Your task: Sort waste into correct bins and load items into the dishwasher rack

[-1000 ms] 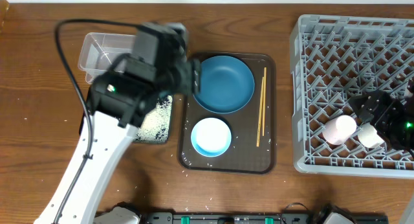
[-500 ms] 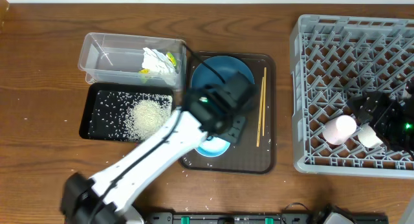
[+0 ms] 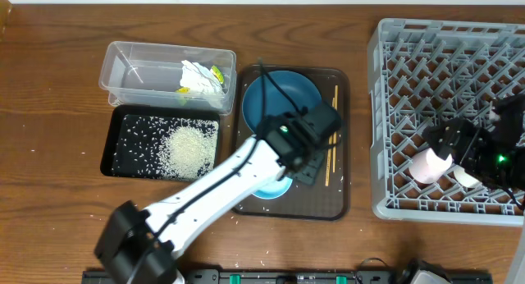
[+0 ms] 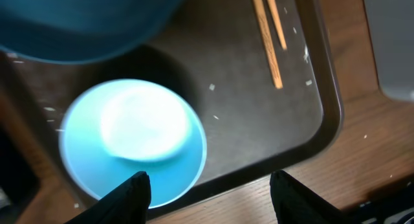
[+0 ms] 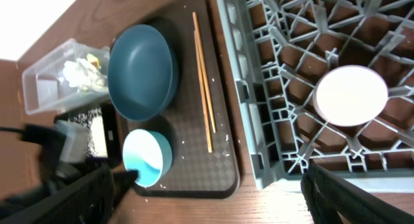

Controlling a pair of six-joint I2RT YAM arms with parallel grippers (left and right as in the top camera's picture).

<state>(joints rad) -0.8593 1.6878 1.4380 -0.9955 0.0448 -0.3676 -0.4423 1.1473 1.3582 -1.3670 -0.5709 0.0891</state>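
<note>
Brown wood-grain table (image 3: 49, 95)

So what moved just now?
The left gripper swung right, from over the tub and black tray to over the brown tray, by the white bowl; it is open and holds nothing. The blue bowl, chopsticks, rice and the cups in the rack stayed put.

Left arm (image 3: 221, 181): long white tube links, black joint housings, thin black cable (image 3: 269, 85) looping off the wrist, small green light (image 3: 285, 130). Right arm (image 3: 480, 148): white link, blocky black wrist, with a green glow too. Left gripper (image 4: 210, 195) and right gripper (image 5: 210, 185): matte black, wedge-shaped fingertips (image 4: 134, 193).
</note>
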